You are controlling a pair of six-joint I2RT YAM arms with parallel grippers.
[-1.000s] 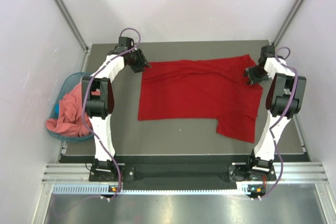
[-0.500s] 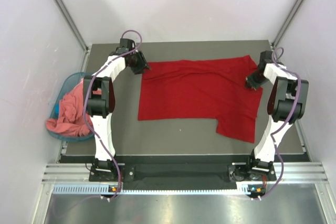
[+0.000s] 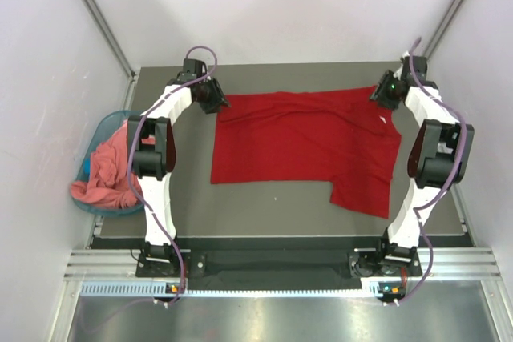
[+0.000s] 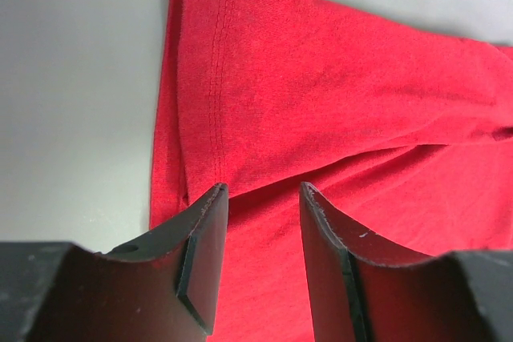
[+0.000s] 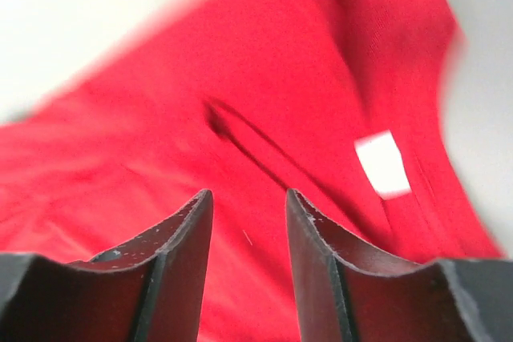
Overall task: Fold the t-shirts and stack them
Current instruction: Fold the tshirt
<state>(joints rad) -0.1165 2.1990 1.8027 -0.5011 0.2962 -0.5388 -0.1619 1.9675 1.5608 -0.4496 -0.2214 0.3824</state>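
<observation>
Two shirts: we see the red shirt (image 3: 304,146) flat on the table (image 3: 272,202), long axis left to right, white label (image 5: 383,164) at its right end; the pink shirt (image 3: 108,172) is heaped in the one basket (image 3: 106,120) at left, partly behind the left arm (image 3: 152,154). The left gripper (image 4: 263,195) and right gripper (image 5: 247,200), at the red shirt's far corners, hold nothing, jaws apart; the right wrist view is blurred.

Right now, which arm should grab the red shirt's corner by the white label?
Right arm, probably. Its open jaws hang over that end, the white label just ahead; the left arm sits at the red shirt's opposite corner.
</observation>
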